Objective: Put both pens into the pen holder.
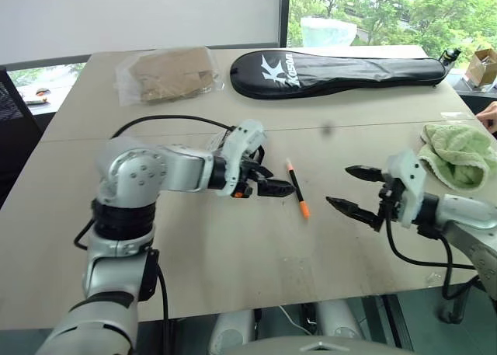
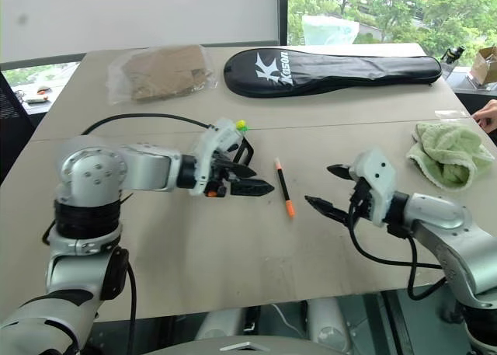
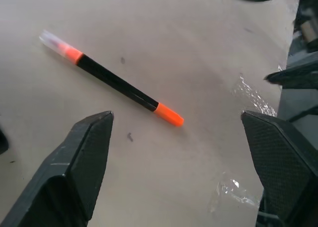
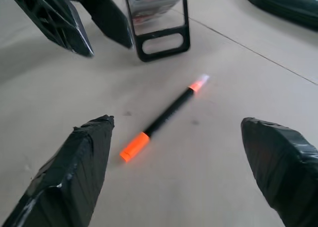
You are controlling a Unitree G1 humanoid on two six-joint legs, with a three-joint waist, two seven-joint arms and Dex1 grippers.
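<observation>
**Pen on the table between two open grippers**

Pen (image 1: 297,188) — black barrel, orange at both ends — lies flat on the tan table (image 1: 233,254), roughly midway between the two arms and touched by neither. It runs slightly slanted, one orange end toward the far side of the table, the other toward the robot.

The left gripper (image 1: 268,180) hangs just beside the pen on its left, pointing across toward it, jaws spread with nothing between them; in the left wrist view the pen (image 3: 112,79) shows on bare table beyond the gap between the two fingers (image 3: 79,167). The right gripper (image 1: 355,189) is on the pen's other side, a little farther off, jaws likewise wide apart and empty.

The holder (image 4: 158,18) — clear, with a black loop frame — stands on the table behind the left gripper, near the pen's far end; in the right eye view coloured tips (image 2: 241,126) peek above that gripper. Whether a second pen is inside cannot be told.

Farther back lie a black racket bag (image 1: 342,72) and a plastic-wrapped brown packet (image 1: 167,74). A green cloth (image 1: 460,154) sits at the right edge.
</observation>
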